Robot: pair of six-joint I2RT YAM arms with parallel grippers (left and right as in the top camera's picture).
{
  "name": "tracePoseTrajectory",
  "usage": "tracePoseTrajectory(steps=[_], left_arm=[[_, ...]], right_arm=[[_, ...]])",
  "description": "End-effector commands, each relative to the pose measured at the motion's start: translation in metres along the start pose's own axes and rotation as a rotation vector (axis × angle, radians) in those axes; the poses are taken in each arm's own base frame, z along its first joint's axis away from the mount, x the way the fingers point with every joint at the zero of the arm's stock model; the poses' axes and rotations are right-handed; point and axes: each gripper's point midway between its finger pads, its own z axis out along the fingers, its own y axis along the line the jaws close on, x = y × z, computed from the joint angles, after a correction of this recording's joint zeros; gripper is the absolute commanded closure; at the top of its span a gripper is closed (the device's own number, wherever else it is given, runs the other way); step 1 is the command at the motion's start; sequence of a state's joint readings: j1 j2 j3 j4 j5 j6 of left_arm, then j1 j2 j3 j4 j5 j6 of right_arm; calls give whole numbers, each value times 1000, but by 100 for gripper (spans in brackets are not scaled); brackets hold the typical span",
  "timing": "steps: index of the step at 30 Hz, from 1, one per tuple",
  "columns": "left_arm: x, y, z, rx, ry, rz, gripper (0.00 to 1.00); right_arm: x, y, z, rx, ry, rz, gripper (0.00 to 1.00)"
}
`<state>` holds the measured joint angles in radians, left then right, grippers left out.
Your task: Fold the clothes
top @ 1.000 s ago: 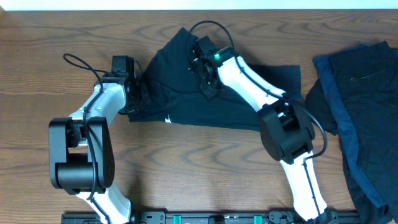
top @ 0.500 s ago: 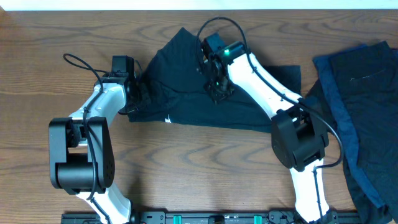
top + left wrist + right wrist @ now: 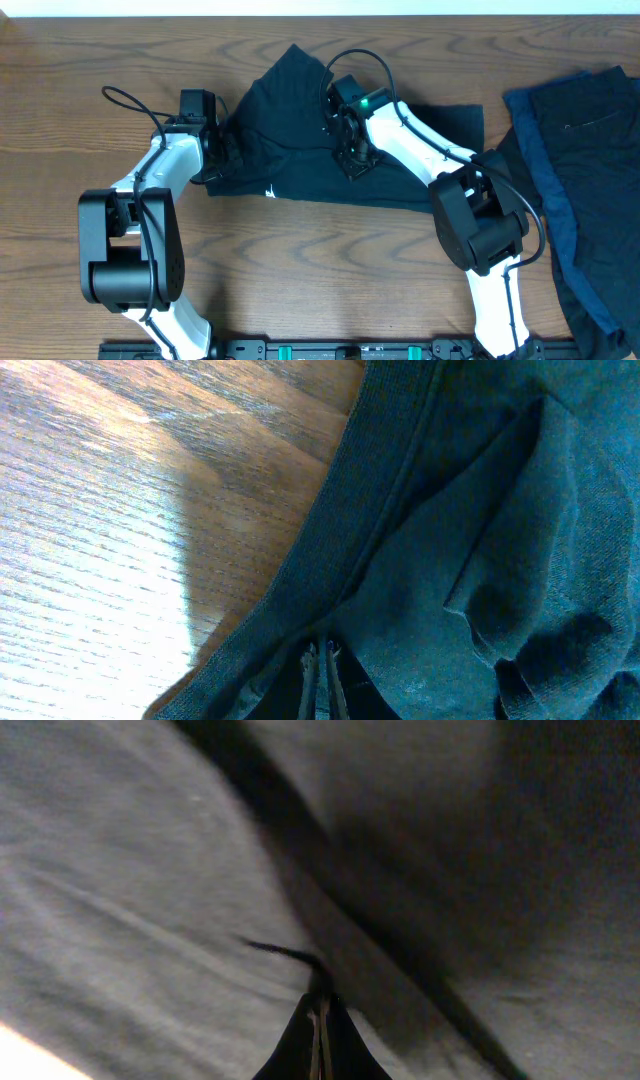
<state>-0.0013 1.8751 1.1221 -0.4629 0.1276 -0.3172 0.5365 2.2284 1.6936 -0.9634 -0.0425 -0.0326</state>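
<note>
My left gripper (image 3: pixel 321 682) is pinched closed on the dark garment (image 3: pixel 480 510), whose ribbed hem (image 3: pixel 345 520) runs diagonally across the wooden table (image 3: pixel 110 530), with folds bunched to the right.

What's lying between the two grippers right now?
Only the T-shirt: its rumpled dark cloth spans from the left gripper to the right gripper, as the overhead view shows.

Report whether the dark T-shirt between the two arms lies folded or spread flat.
Partly folded: the T-shirt is bunched into a peak on its left part, while its right part lies flat on the table.
</note>
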Motion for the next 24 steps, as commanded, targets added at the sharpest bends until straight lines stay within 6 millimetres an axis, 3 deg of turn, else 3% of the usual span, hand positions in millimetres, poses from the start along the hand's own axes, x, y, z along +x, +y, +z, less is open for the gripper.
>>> tracePoseTrajectory(steps=[1,18,24], left_arm=[[0,2,1,-9,0,-2,92],[0,2,1,-9,-1,-2,92],[0,2,1,-9,-1,-2,92]], right_arm=[[-2,-17,0,65,-11,34,99],[-17,-58,-3,82,-90,126,99],[-23,-61,-28,81,-109,161,99]])
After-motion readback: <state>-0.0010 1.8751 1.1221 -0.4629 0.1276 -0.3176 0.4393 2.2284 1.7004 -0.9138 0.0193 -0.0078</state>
